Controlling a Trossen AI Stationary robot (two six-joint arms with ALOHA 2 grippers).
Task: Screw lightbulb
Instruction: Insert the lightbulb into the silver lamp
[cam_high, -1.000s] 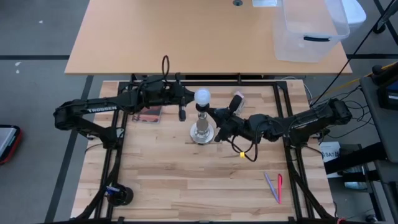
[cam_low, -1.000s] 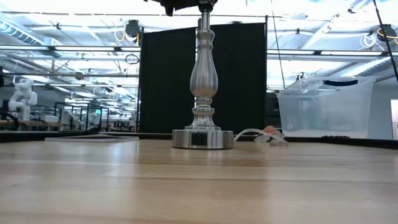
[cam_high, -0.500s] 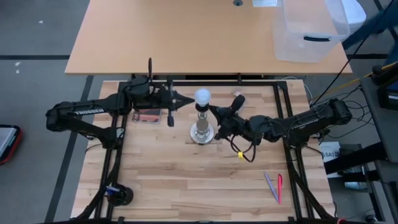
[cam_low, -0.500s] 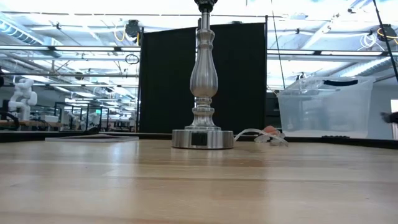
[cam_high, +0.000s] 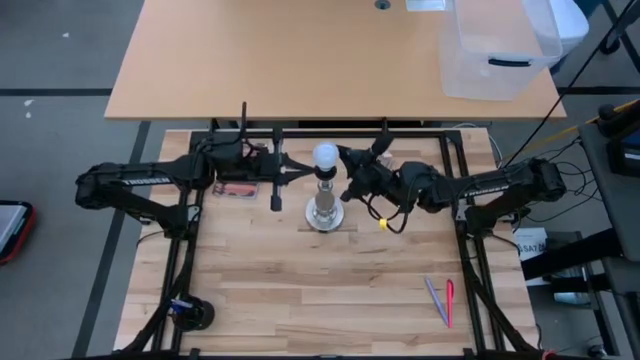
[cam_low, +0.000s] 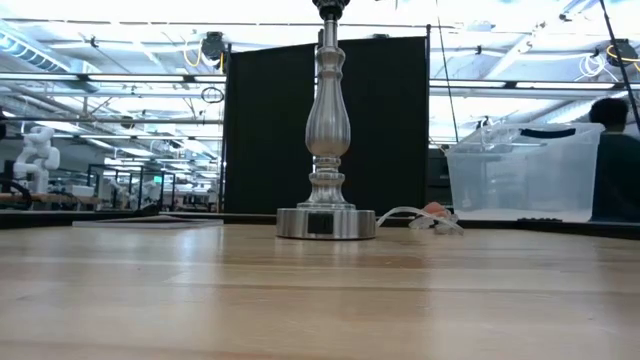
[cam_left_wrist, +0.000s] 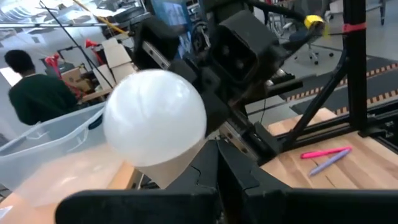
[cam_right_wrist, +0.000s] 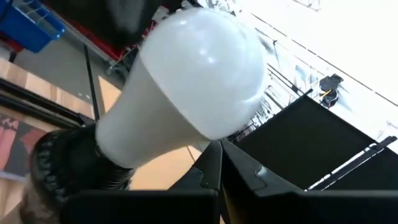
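The white frosted lightbulb (cam_high: 325, 155) sits upright in the black socket on top of the silver stand (cam_high: 325, 212), whose round base (cam_low: 325, 222) rests on the wooden table. The bulb lies above the top of the low view. My left gripper (cam_high: 300, 169) is shut, level with the bulb on its left; a small gap to the bulb shows. My right gripper (cam_high: 347, 162) is shut, close on the bulb's right. Each wrist view shows the bulb (cam_left_wrist: 155, 118) (cam_right_wrist: 199, 81) just beyond the shut fingertips. My right gripper's shut fingertips (cam_right_wrist: 219, 152) stand level beside the bulb's globe, coming from the table's right. I cannot tell whether they touch it.
A clear plastic bin (cam_high: 495, 50) stands on the far table. Two pens (cam_high: 441, 300) lie near right, a red-and-black card (cam_high: 238, 185) lies under my left arm, and a white cord (cam_low: 420, 217) lies behind the stand. A person (cam_low: 612, 150) is beyond the table.
My left gripper has moved a little toward the table's near edge, and now points level at the bulb. My right gripper has moved a little up and toward the far edge, to the bulb's right side. The bulb and stand have stayed put.
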